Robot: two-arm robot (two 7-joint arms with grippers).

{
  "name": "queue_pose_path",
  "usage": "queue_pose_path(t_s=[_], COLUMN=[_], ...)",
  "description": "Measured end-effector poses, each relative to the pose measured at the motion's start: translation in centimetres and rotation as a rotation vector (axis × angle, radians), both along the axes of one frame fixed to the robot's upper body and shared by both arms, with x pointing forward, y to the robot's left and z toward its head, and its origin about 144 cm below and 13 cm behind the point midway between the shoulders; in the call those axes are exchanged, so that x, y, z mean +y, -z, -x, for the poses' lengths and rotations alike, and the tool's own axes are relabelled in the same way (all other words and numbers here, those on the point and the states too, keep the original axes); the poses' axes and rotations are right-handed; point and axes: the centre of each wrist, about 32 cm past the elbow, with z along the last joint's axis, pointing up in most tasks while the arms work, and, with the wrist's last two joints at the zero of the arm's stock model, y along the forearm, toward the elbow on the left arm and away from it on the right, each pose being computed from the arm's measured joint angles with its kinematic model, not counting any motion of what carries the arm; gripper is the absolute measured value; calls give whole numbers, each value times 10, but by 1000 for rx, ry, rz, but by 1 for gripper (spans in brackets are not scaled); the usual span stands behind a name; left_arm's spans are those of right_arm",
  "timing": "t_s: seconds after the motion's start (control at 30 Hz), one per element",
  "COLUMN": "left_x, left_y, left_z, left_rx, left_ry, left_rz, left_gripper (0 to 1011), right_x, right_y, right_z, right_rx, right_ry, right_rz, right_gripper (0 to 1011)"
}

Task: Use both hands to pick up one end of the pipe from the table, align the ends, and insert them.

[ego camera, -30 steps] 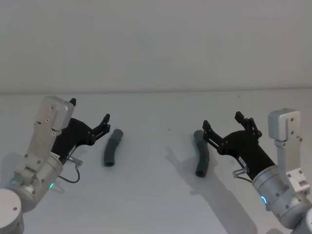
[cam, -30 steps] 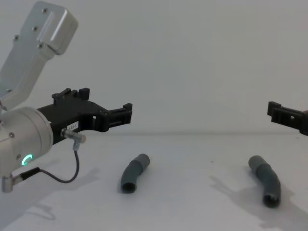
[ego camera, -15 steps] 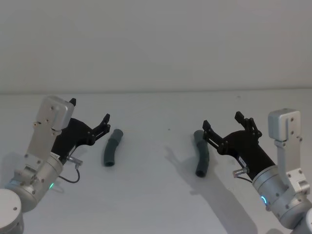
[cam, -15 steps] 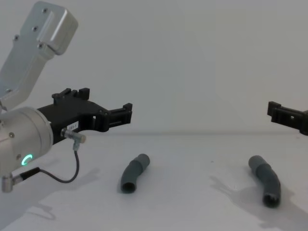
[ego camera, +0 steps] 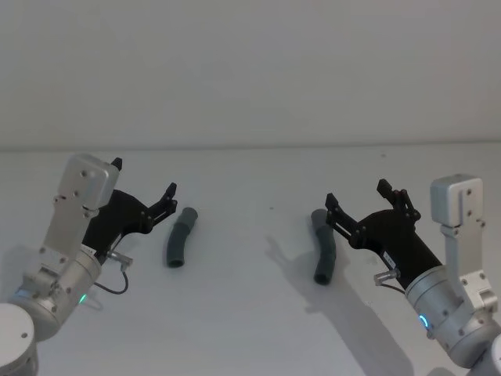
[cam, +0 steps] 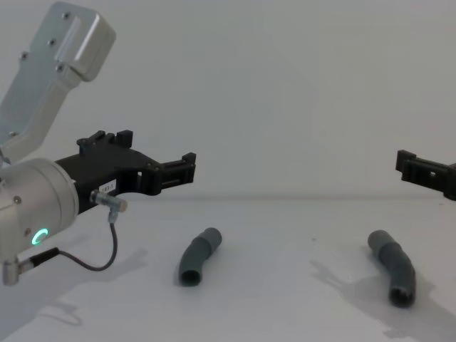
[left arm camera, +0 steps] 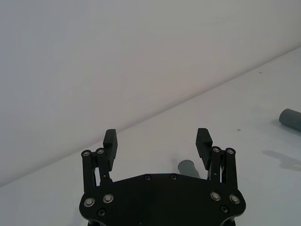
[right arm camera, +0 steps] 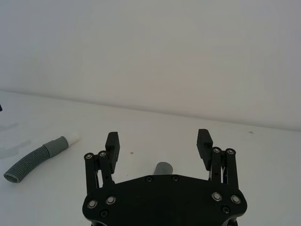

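Pipe, left piece (ego camera: 178,237) and right piece (ego camera: 322,244): well apart on the table (ego camera: 250,313), long axes running near edge to far edge. My left gripper (ego camera: 144,178) hangs beside the left piece, my right gripper (ego camera: 357,193) beside the right piece; both wide open, empty

Robotics lab or test bench, judging by the setup. A plain matte white table (ego camera: 250,321) runs back to a blank off-white wall (ego camera: 250,70) — both evenly lit and uniform in tone. Two machined silver robot arms reach in from the near corners, the left arm (ego camera: 74,227) and the right arm (ego camera: 458,258) — each with a small glowing status ring at its wrist.
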Motion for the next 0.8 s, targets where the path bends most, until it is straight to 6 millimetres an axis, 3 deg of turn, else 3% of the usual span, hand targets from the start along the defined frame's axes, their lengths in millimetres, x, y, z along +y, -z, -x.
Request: queue_pose_path(t_s=[0.8], left_x=[0], left_y=[0], left_z=[0], left_rx=[0], left_ry=[0], left_rz=[0], left_gripper=[1001], right_x=[0], right_y=[0], right_z=[0], right_rx=[0], right_ry=[0], right_rz=[0], right_gripper=[1000])
